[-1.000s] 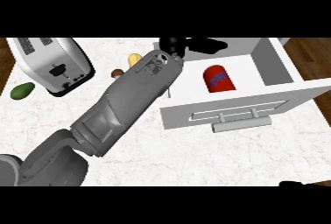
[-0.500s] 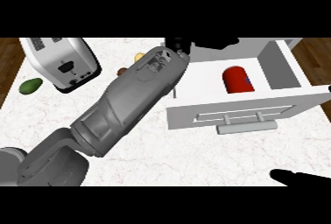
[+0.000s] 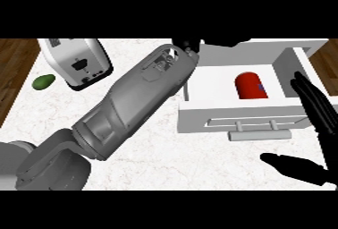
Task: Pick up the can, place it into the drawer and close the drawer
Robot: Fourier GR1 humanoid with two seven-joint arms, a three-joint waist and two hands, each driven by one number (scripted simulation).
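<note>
Black right hand [image 3: 317, 120] up at the right edge, fingers straight and spread, thumb jutting out low near the bottom; holding nothing, just beside the drawer's [image 3: 246, 117] right front corner. Left hand [image 3: 188, 44] mostly hidden past the end of the grey forearm, up by the drawer's back-left corner; can't tell how its fingers sit. Red can [image 3: 251, 86] lying on its side inside the open white drawer, nearer the right wall, some bare floor to its left. Drawer front and its bar handle [image 3: 259, 134] facing the lower edge, plenty of bare marble surface [image 3: 191, 163] below. White toaster [image 3: 76, 62] well apart at upper left, green avocado [image 3: 44, 82] beside it near the surface's left edge.
</note>
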